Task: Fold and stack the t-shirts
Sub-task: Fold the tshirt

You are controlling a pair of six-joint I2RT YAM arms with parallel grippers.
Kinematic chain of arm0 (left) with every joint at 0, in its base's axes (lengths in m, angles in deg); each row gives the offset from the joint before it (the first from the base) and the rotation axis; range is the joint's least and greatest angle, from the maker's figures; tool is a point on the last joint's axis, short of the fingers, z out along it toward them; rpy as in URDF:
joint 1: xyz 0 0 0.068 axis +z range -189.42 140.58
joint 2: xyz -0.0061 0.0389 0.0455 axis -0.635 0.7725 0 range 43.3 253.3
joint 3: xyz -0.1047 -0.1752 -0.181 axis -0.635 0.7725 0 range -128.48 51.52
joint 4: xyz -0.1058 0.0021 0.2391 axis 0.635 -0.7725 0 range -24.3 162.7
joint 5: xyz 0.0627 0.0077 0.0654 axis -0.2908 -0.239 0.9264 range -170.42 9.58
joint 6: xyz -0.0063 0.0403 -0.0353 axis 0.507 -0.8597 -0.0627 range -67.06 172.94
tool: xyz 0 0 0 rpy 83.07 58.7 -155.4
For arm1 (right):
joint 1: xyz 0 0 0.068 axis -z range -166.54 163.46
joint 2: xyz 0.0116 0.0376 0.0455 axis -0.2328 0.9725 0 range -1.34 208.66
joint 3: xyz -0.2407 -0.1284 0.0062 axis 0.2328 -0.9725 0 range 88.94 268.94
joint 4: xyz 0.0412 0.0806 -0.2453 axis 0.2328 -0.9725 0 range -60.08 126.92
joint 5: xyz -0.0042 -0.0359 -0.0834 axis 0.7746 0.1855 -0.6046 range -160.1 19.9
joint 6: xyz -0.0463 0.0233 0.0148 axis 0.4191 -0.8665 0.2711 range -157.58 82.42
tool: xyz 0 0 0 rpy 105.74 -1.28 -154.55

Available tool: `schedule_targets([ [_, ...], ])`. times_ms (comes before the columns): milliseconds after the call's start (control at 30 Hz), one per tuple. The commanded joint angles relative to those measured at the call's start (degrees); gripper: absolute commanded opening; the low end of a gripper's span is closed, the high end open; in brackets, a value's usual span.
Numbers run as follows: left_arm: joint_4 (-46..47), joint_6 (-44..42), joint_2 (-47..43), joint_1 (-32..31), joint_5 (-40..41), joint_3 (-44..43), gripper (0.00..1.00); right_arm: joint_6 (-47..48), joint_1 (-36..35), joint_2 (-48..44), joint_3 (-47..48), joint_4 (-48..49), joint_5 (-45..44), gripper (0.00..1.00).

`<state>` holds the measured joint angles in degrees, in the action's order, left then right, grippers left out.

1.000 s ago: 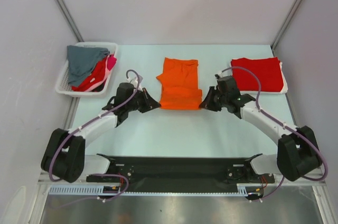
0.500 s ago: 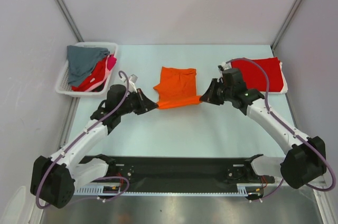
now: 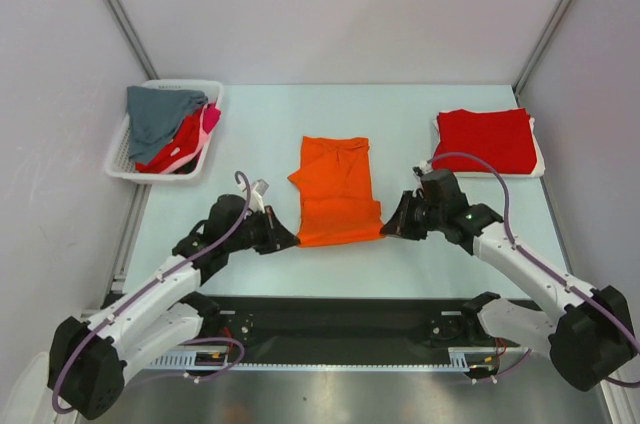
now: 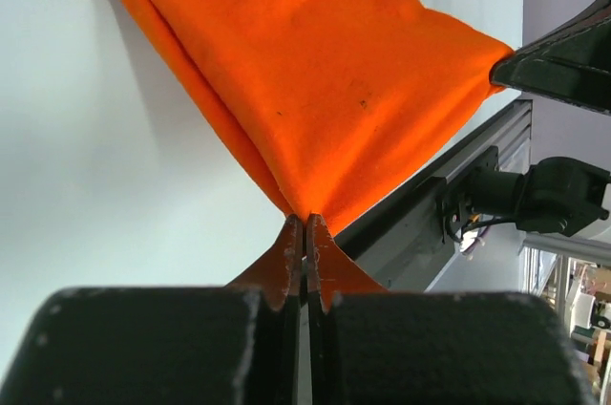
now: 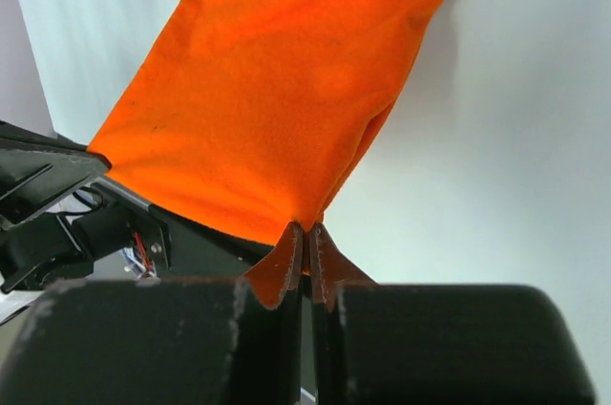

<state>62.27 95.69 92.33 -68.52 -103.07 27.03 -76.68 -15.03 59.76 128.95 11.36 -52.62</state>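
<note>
We grip the orange t-shirt (image 3: pixel 335 194) by its near corners. Our left gripper (image 4: pixel 304 233) and right gripper (image 5: pixel 306 238) both clamp cloth.

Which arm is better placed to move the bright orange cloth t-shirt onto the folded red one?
Right, likely. The right gripper grips the bright orange cloth t-shirt by a near corner, and the folded red cloth t-shirt lies just beyond it. The left gripper pinches the opposite corner, farther off.
</note>
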Motion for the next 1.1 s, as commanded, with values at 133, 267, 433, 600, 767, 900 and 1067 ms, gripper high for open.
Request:
schedule_targets([
  [133,-1.33,-1.16,2.54,-0.43,1.74,-6.78,0.00,1.20,0.80,0.32,6.02,-0.28,-3.59,0.02],
  [267,-1.78,-2.49,8.26,0.80,2.35,-16.44,0.00,3.75,3.52,5.58,13.05,-1.33,-3.59,0.02],
  [433,-1.61,-3.63,15.72,4.22,5.68,-24.01,0.00,6.31,8.88,13.94,21.24,-0.89,-3.24,0.02],
  [600,0.24,-3.46,24.60,8.44,4.73,-30.00,0.00,7.10,12.40,25.18,29.58,0.95,0.45,0.02],
  [767,2.97,-2.40,32.95,10.91,4.64,-35.78,0.00,7.19,14.42,34.07,36.97,1.30,2.47,0.02],
  [900,3.40,-1.87,39.10,11.87,5.86,-40.71,0.00,7.01,15.57,39.17,41.81,1.22,2.57,0.02],
  [1067,3.23,-1.61,46.66,13.81,4.90,-48.09,0.00,7.01,16.54,47.94,50.58,0.16,3.44,0.02],
])
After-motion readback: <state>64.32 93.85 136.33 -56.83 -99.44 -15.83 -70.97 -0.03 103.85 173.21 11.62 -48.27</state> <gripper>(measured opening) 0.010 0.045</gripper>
